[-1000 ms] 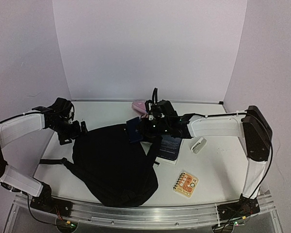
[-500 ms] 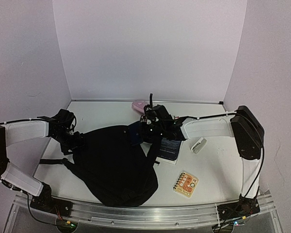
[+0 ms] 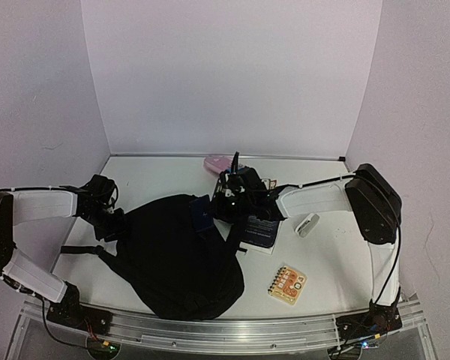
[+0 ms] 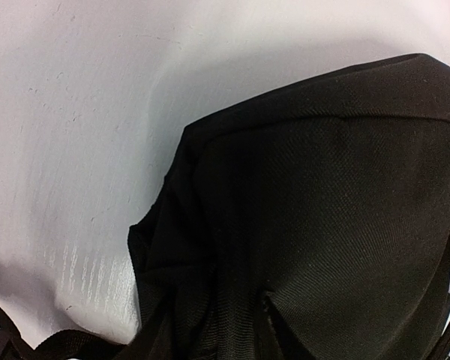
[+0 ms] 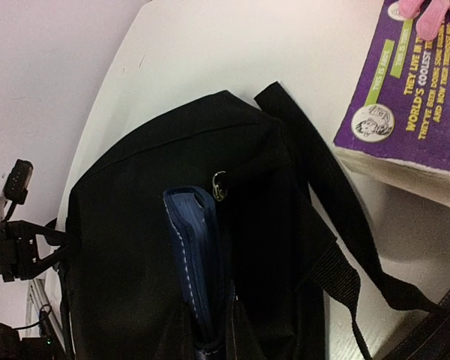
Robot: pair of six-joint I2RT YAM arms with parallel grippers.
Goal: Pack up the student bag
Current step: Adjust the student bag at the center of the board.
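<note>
White desk (image 3: 337, 255) and pale lilac walls frame the scene, with both arm bases bolted at the near edge. Closest to that edge, right of centre, lies a small spiral notebook (image 3: 287, 284) with an orange patterned cover, apart from everything else. The student bag (image 3: 176, 262) sprawls over the left-centre of the desk, its rounded end toward the near edge and its open top pointing to the far side. A shoulder strap (image 5: 337, 217) trails from the top onto the desk toward a purple book (image 3: 261, 229); the cover's yellow print reads "WORLD'S COOLEST", the rest too small to read. Just right of the book sits a small white object (image 3: 307, 224). The left arm folds out over the left edge, its white forearm running level to the bag's left side. The left gripper (image 3: 114, 225) is at the fabric there, and I cannot tell how its jaws stand. The right arm rises from the near right corner, elbows at the right edge and reaches left over the book. The right gripper (image 3: 214, 210) pinches a dark-blue pouch (image 3: 201, 215) held above the bag, beside a zipper pull (image 5: 220, 185). A pink thing (image 3: 216, 163) lies near the far edge.
</note>
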